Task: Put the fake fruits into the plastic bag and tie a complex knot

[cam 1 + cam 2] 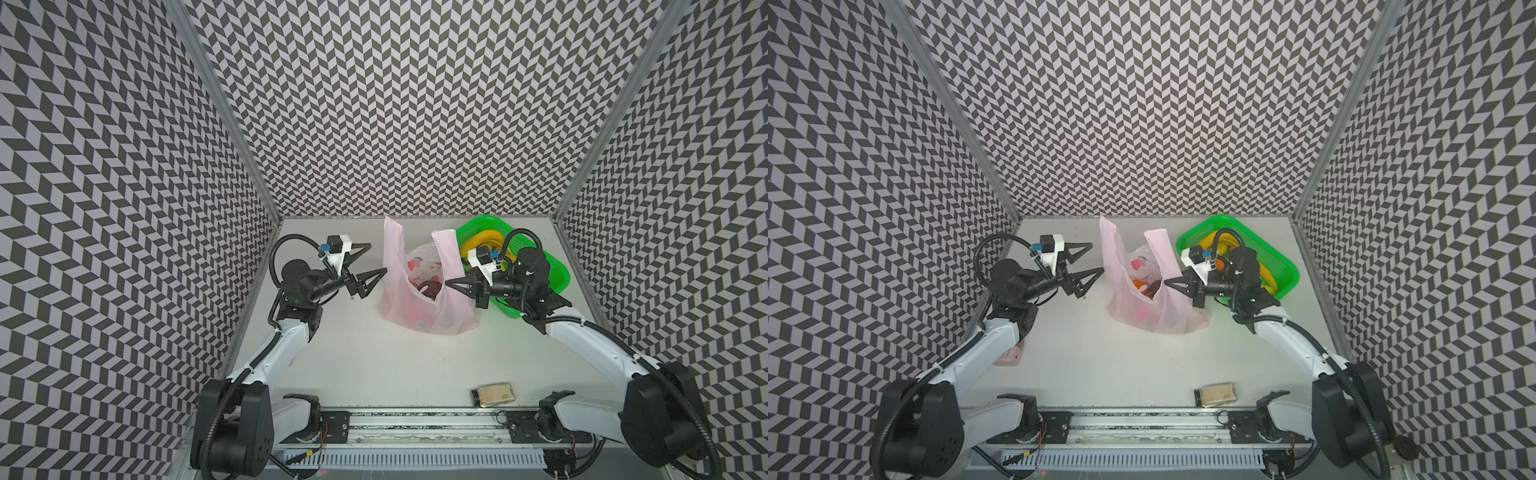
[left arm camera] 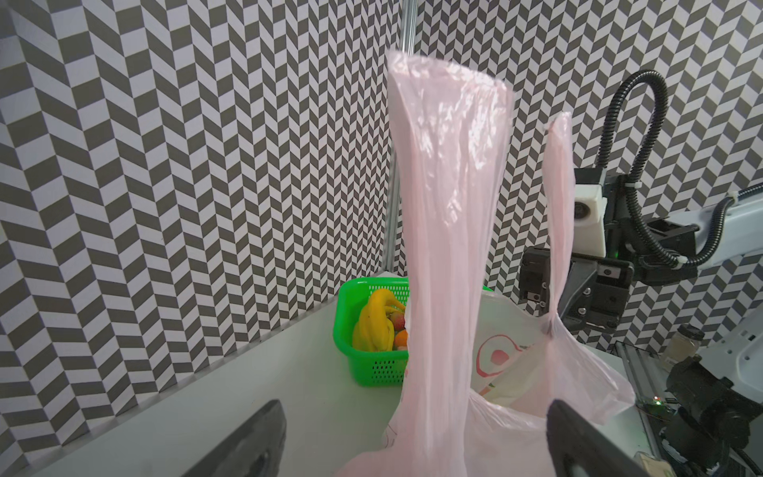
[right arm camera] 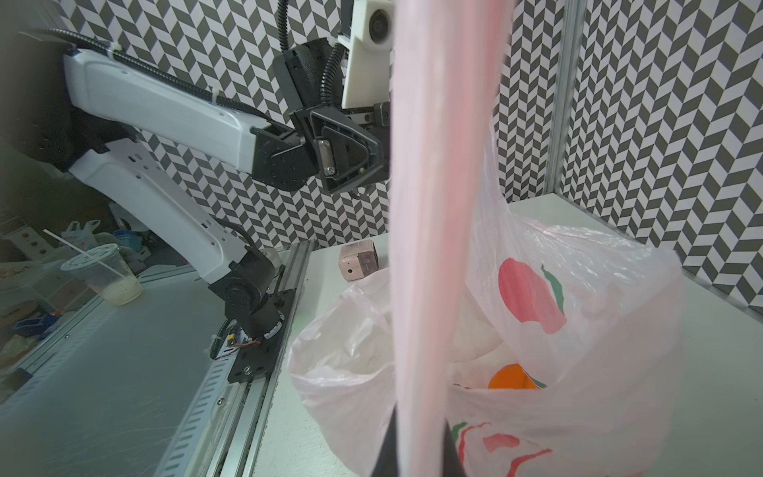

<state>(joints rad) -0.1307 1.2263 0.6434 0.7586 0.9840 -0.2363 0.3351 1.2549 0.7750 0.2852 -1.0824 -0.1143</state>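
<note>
table [image 1: 374, 365] of pale grey carries everything, walled on three sides by a chevron pattern. plastic bag [image 1: 399, 307] [image 1: 1125, 299] stands near the middle toward the far edge, its long axis upright and its mouth open upward. its two handles rise straight up and stand apart from each other. one handle [image 2: 446, 198] is on the left arm's side and the other on the right arm's side. green basket [image 1: 557, 270] [image 2: 351, 314] sits just beside the bag on the right, partly under the right arm. left gripper [image 1: 378, 257] [image 1: 1097, 257] is level with the bag's upper half, pointing at it from the left. its jaws are spread wide and hold nothing, and in both top views its tips are just short of the left handle. right gripper [image 1: 451, 284] [image 1: 1169, 282] points at the bag from the opposite side. its jaws are closed, and in the right wrist view the right handle runs up from between its fingers [image 3: 452, 458], pinched near its base. of the fake fruits, yellow bananas [image 2: 373, 326] lie in the basket with a few small round pieces beside them. inside the bag are an orange [image 1: 1139, 285] [image 3: 512, 378] and a dark brown fruit [image 1: 430, 289]. small tan packet [image 1: 494, 395] lies flat near the front edge, well apart from the bag.
</note>
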